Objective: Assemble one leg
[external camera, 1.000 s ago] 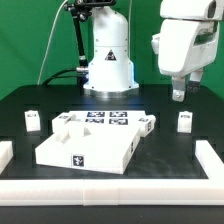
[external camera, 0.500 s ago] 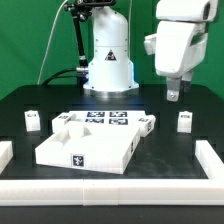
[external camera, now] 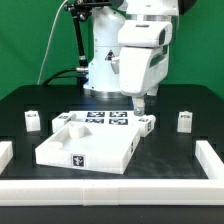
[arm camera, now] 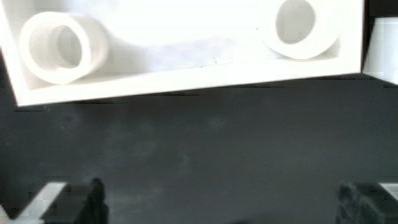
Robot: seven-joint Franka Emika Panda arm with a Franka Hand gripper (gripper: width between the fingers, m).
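**Approach step: claw poised above bare table beside the panel**

A green backdrop (external camera: 30,40) is closing off the room. A black table (external camera: 195,100) is carrying the work, and a white rail (external camera: 212,160) is edging it on the near side.

The arm (external camera: 145,50) is leaning in from behind the panel (external camera: 88,148). The panel is lying flat, and two of its round sockets (arm camera: 63,50) are showing in the wrist view. The marker board (external camera: 105,117) is lying just behind the panel.

The leg (external camera: 147,123) is lying on its side just beside the panel's far corner, on the exterior view's right. Spare posts (external camera: 184,120) are lying further off on either side of the panel. One more seems to be at its far corner on the exterior view's left; I cannot tell whether it is on the panel.

The gripper (external camera: 140,102) is hanging above bare table beside the leg, not touching it. Its fingers (arm camera: 71,198) are spread wide with only bare table between them, so the claw is released and carrying nothing.

Judgement: the pick-up is not yet begun. The next move is calling for centring over the leg, lowering until the fingers are straddling it, then closing. The risk is a finger clipping the panel's edge or nudging the leg.
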